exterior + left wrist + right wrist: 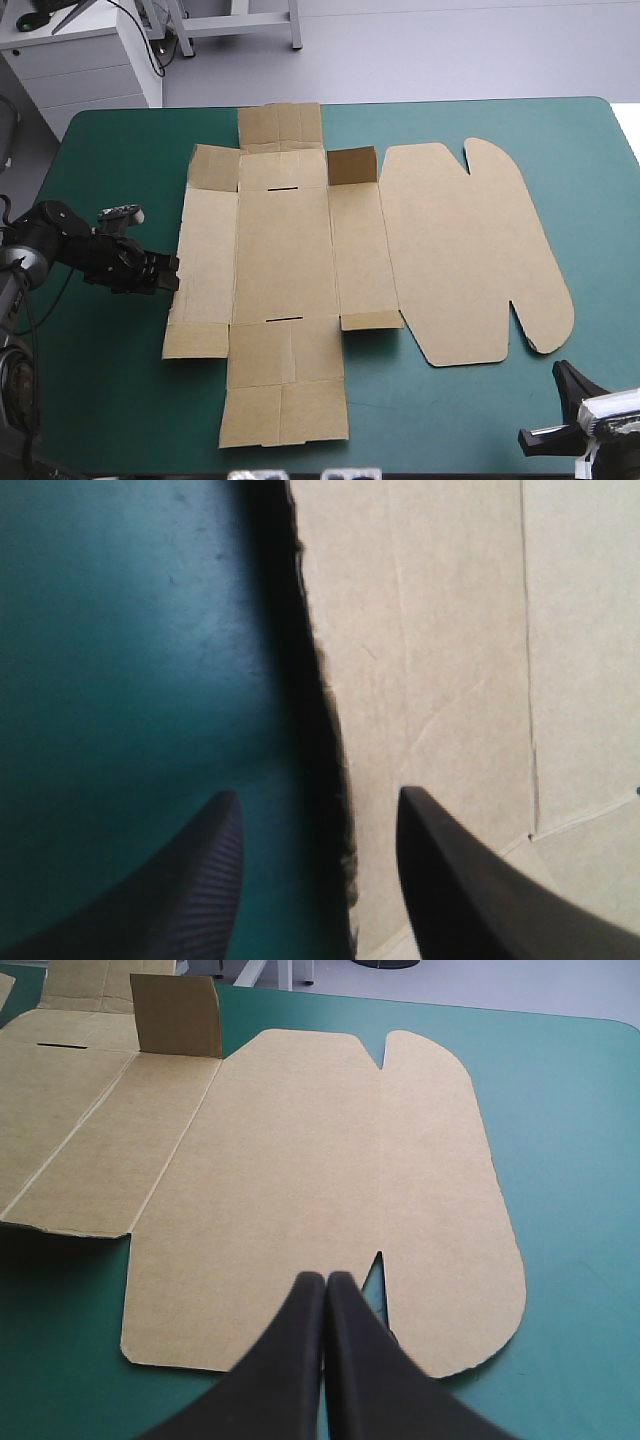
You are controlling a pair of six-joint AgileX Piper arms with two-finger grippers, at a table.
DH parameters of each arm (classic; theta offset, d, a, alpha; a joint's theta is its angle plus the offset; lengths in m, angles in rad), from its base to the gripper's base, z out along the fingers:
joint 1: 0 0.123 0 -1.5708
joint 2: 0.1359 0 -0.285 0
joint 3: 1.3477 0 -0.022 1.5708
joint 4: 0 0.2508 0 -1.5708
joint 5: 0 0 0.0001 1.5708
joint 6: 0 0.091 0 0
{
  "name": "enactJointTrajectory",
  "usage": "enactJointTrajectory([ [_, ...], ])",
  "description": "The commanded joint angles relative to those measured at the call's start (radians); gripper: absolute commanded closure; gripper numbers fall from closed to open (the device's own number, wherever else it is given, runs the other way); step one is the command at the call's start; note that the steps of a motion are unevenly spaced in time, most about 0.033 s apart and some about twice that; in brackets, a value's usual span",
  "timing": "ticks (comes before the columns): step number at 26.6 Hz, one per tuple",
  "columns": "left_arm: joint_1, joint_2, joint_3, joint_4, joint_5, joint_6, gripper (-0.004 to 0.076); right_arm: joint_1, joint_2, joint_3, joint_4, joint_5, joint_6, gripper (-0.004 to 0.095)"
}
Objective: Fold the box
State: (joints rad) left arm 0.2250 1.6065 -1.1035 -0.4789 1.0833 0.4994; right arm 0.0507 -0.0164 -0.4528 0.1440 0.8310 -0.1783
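The brown box [285,250] lies as a flat cut sheet on the teal-green cover, its rounded lid panel [470,250] spread to the right. One small flap [352,165] stands upright near the far side. My left gripper [172,272] is at the sheet's left edge. In the left wrist view it [318,795] is open and straddles that ragged edge [330,710], one finger over the cover and one over the board. My right gripper [562,372] sits off the sheet at the near right corner. It [325,1278] is shut and points at the lid [320,1160].
Teal-green cover [590,200] shows all around the sheet, widest at the left and right. The table's near edge runs just behind my right gripper. A white cabinet [80,60] stands beyond the far left corner.
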Motion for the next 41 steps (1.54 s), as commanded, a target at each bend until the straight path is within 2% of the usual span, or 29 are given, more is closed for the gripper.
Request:
enactJointTrajectory([
  [1,-0.006,-0.026,-0.021,-0.058,-0.005,-0.039,0.0344,0.002,-0.018,-0.022,0.004,-0.077,-0.001,0.0927],
  [9,-0.007,0.016,-0.020,-0.225,-0.009,-0.029,0.0344,0.002,-0.018,-0.022,0.004,-0.077,-0.001,0.0927],
  [20,-0.046,0.072,-0.020,-0.214,-0.010,-0.039,0.0372,0.002,-0.018,-0.022,0.004,-0.077,-0.001,0.0927],
  [22,-0.046,0.072,-0.020,-0.207,-0.010,-0.039,0.0449,0.002,-0.018,-0.022,0.004,-0.077,-0.001,0.0927],
  [26,-0.046,0.072,-0.022,-0.207,-0.018,-0.032,0.0729,0.002,-0.018,-0.022,0.004,-0.077,-0.001,0.0927],
  [41,-0.046,0.072,-0.022,-0.211,-0.007,-0.038,0.0731,0.002,-0.018,-0.022,0.004,-0.077,-0.001,0.0927],
])
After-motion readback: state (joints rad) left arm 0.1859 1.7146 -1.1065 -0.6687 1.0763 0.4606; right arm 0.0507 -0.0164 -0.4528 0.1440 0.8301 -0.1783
